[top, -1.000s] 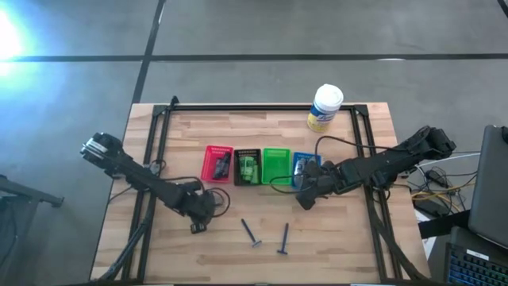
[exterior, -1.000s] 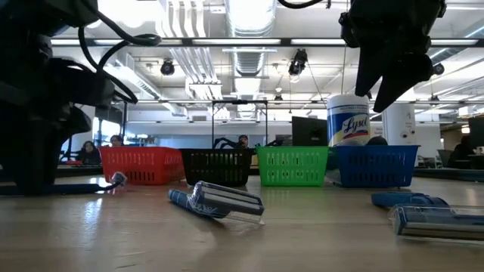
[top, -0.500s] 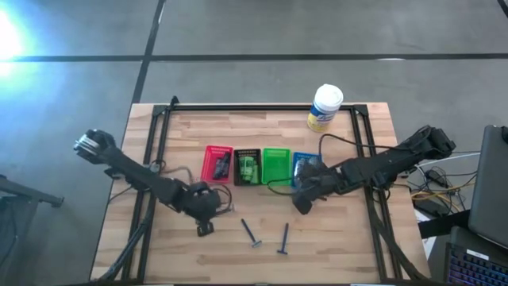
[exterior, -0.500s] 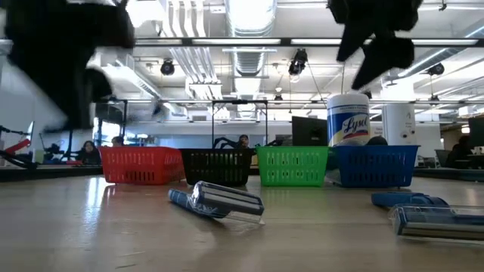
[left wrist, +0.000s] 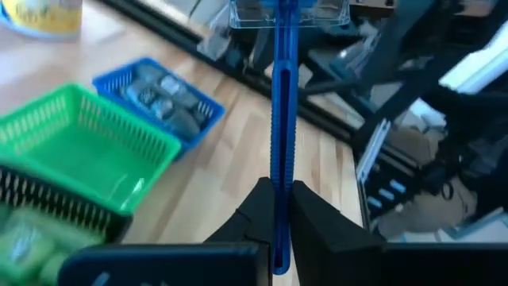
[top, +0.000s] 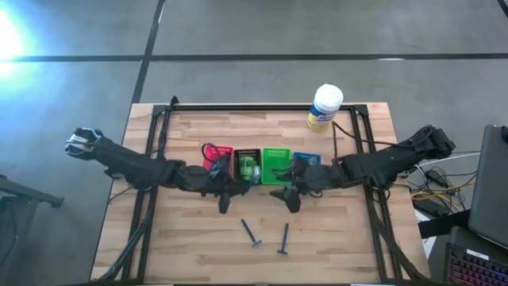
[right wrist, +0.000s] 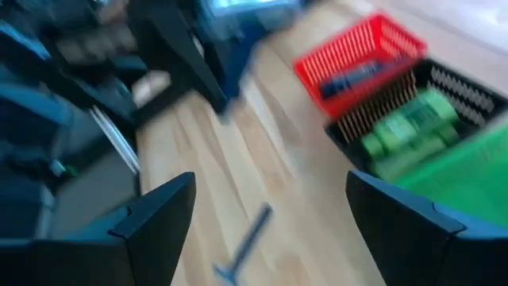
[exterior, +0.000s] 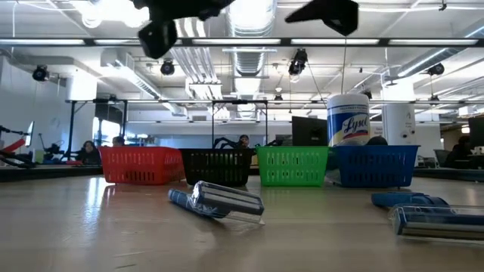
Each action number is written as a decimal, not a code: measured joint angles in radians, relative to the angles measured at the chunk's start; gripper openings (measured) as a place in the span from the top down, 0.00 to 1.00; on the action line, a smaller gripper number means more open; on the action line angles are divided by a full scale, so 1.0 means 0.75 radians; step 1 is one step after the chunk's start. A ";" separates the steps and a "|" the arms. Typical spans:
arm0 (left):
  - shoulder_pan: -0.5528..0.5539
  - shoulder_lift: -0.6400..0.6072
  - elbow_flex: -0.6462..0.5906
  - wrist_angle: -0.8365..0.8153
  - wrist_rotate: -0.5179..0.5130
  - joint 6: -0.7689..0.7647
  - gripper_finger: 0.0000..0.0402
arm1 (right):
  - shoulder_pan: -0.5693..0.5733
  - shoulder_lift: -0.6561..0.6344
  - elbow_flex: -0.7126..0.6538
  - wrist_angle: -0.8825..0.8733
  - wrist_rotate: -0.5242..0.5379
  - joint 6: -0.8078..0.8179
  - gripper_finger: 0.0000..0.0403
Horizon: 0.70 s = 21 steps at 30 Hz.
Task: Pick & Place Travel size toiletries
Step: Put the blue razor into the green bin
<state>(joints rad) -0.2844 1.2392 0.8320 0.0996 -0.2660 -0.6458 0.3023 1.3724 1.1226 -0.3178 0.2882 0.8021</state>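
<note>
My left gripper (top: 225, 200) hangs over the table just in front of the red tray (top: 217, 164) and the black tray (top: 248, 167). It is shut on a blue T-shaped stick (left wrist: 279, 119) with a clear cap on its head. My right gripper (top: 290, 199) hovers open in front of the green tray (top: 275, 165), its fingers (right wrist: 159, 222) spread wide. Two more T-shaped sticks (top: 252, 232) (top: 283, 238) lie flat on the wood. Green packets (right wrist: 405, 127) sit in the black tray, grey bottles (left wrist: 163, 95) in the blue tray (top: 305, 163), and dark items in the red tray. My left gripper pinches the blue stick's handle (left wrist: 278, 195) between its two fingers, near the end away from the head. The stick juts forward past the fingertips, roughly in line with them. Its capped head (left wrist: 290, 12) is at the free end. The stick is lifted clear of the table.
A white canister with a yellow label (top: 324, 108) stands at the table's far edge, right of centre. The four trays stand in a row across the table's middle (exterior: 219, 166). A black frame rail (top: 262, 106) runs along the far edge. Bare wood lies near the front edge.
My left gripper rose from the table's near left part and swung right toward the trays, carrying the blue stick up off the wood. My right gripper moved left from the blue tray to in front of the green tray, and rose. The two loose sticks stayed put.
</note>
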 joint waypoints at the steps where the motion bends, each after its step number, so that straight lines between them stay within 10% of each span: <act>1: 0.013 0.012 -0.001 0.042 0.002 0.018 0.95 | -0.008 0.000 -0.001 0.040 0.003 -0.002 0.19; 21: 0.081 0.230 0.036 0.552 0.093 0.089 0.95 | -0.104 -0.001 -0.008 0.224 0.029 -0.102 0.20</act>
<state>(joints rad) -0.2235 1.4117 0.8588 0.5134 -0.1967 -0.5788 0.2241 1.3720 1.1169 -0.1501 0.3099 0.7254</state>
